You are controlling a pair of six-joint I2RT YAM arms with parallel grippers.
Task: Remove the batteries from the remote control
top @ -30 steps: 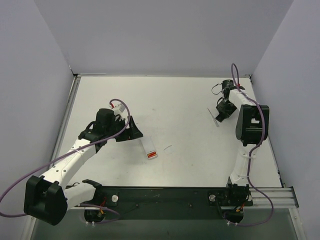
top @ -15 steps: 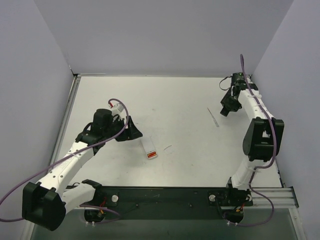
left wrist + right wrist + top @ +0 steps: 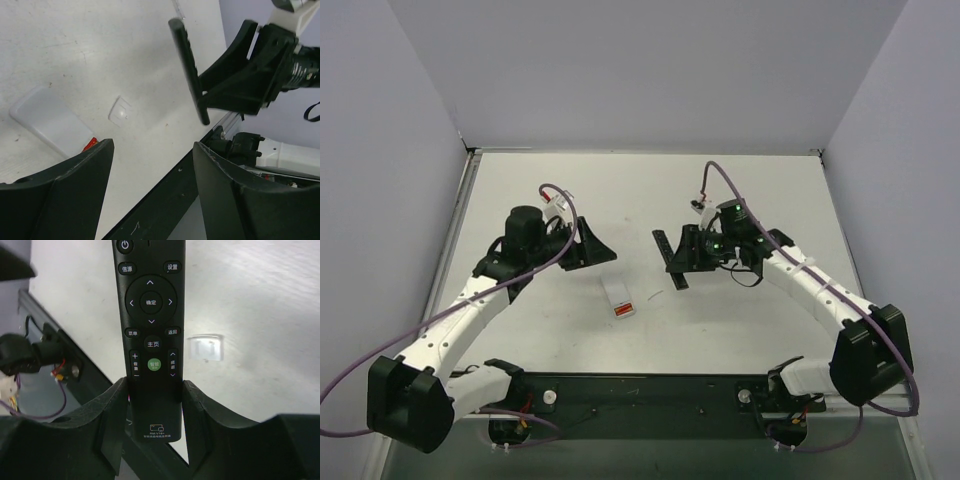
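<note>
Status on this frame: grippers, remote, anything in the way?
Left gripper open, empty. Right gripper shut on remote, lifted, buttons toward its camera. No batteries visible. White strip lies apart from both grippers.

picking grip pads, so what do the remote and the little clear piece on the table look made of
The remote control: black plastic by the look, matte shell with faint sheen; buttons look rubbery, with printed white legends. The clear piece: likely thin transparent plastic, since the table shows through it and its edges glint.
</note>
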